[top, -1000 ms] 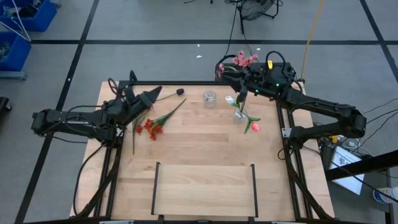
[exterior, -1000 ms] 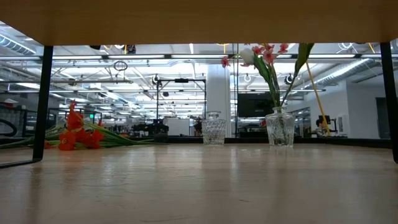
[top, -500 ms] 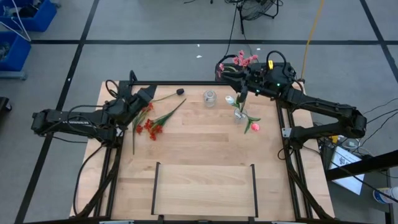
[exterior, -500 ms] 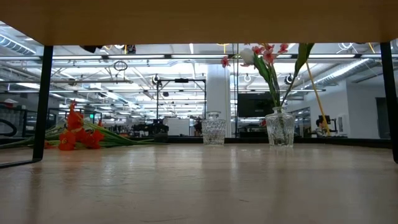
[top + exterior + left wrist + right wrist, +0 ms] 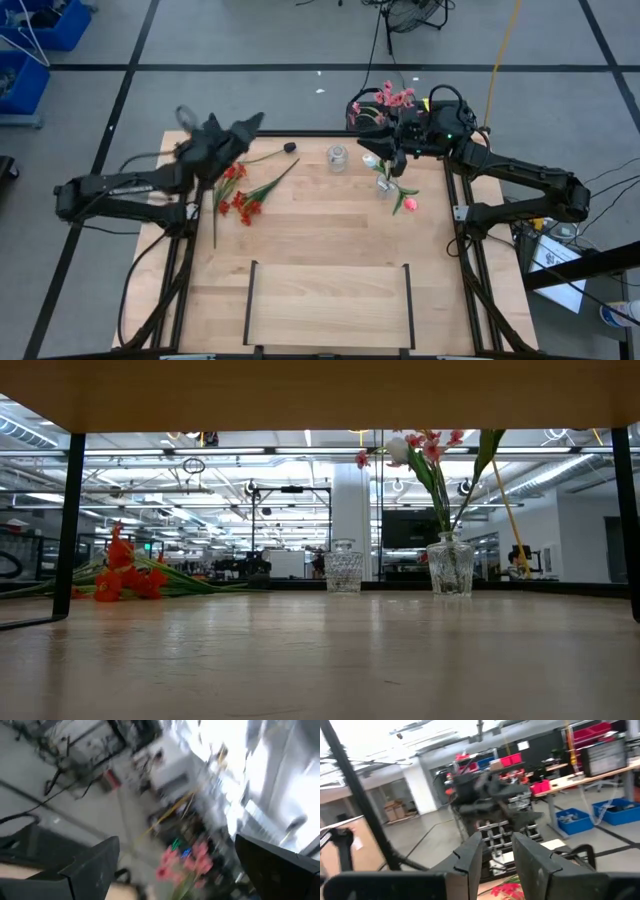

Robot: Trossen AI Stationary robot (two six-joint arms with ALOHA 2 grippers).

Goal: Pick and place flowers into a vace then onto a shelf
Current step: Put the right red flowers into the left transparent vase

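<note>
Table: light wood table [image 5: 330, 235] stood on a black frame, on a grey floor [image 5: 250, 95] crossed by dark lines.
Small dark object: lay on the table [image 5: 289, 147] near its far edge.
Bins: blue bins [image 5: 45, 25] sat on the floor, well apart from the table.
Pole: a yellow pole [image 5: 503, 45] slanted behind the table.

We see even overhead light in the high view, bright with only soft shadows on the pale wooden tabletop [image 5: 330, 230]. The low view is backlit by rows of ceiling strip lights [image 5: 250, 450], leaving the near tabletop soft and out of focus. Heavy motion blur smears the left wrist view, its pink blossom sprays [image 5: 187, 862] fuzzy under blown-out glare, and the right wrist view is mildly blurred too.
</note>
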